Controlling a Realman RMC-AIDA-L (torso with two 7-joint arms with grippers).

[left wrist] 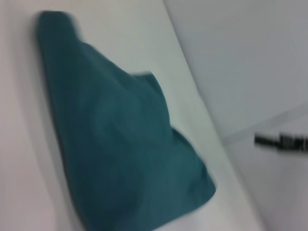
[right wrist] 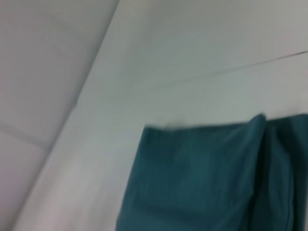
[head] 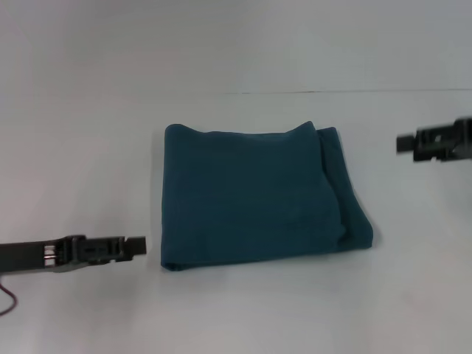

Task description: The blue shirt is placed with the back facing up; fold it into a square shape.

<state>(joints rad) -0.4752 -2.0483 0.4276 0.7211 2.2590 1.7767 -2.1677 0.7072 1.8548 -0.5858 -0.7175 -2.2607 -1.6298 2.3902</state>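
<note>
Teal-blue cotton sits in the middle of the white table (head: 88, 147): from the head camera, the blue shirt (head: 258, 195) lies folded into a near-square bundle, plain side up, with a doubled layer showing along its right edge. The left gripper (head: 136, 245) reaches in low from the left, held level, its tip just beside the bundle's near left corner but not touching it. The right gripper (head: 404, 143) hangs at the far right, well apart from the cloth, pointing inward. Both are seen side-on, so I cannot tell whether either pair of fingers is apart or together. The tabletop is pale and bare around the shirt, and a thin seam line runs across it behind the fold. No lettering shows on the fabric.

From the left wrist camera, the shirt (left wrist: 120, 154) spreads across the table (left wrist: 19, 144) as a smooth dark slab, and the right gripper (left wrist: 262, 140) shows small in the distance beyond it.

From the right wrist camera, the shirt (right wrist: 211, 178) fills the lower part, one fold ridge standing along its edge, with pale table (right wrist: 192, 57) behind it.
</note>
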